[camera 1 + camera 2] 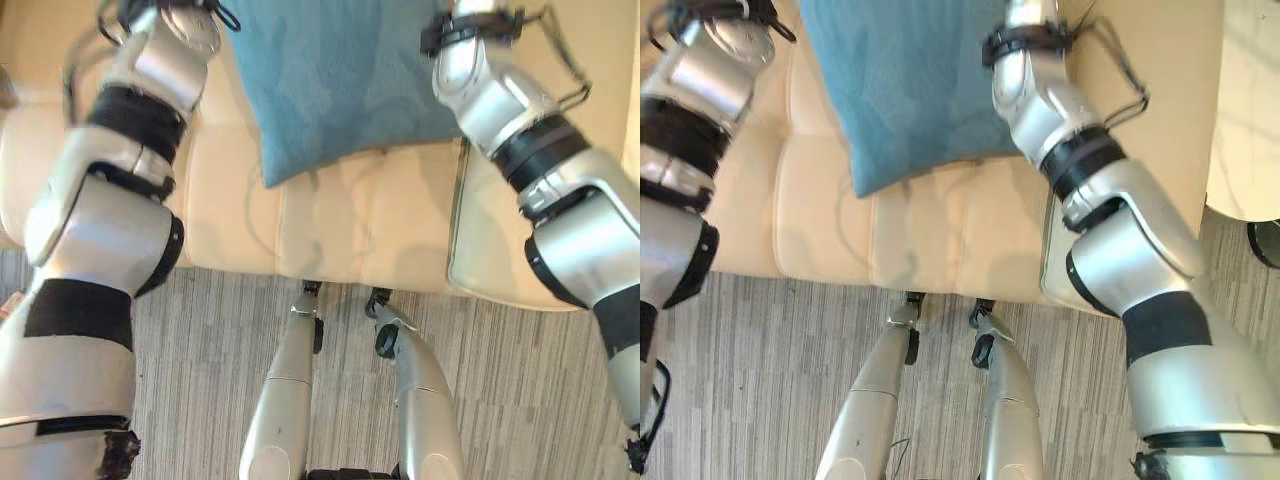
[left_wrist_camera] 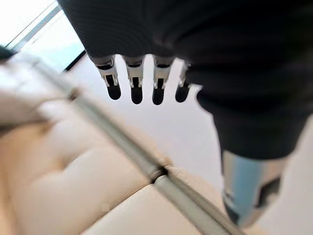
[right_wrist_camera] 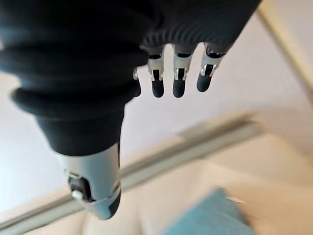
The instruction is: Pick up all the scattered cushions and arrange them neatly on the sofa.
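A blue cushion (image 1: 340, 70) rests on the cream sofa (image 1: 330, 230), leaning against its backrest near the middle. Both my arms reach up on either side of it. In the left wrist view my left hand (image 2: 136, 90) is open, its fingers straight above the sofa's piped top edge (image 2: 122, 142), and it holds nothing. My right hand (image 3: 178, 81) is also open and empty, and a corner of the blue cushion (image 3: 210, 218) lies below it. A flat cream section (image 1: 495, 250) with a piped edge forms the sofa's right end, partly hidden by my right arm.
Grey striped carpet (image 1: 210, 350) runs in front of the sofa. A white piece of furniture (image 1: 1245, 100) stands past the sofa's right end, with a dark round object (image 1: 1267, 245) on the floor beside it.
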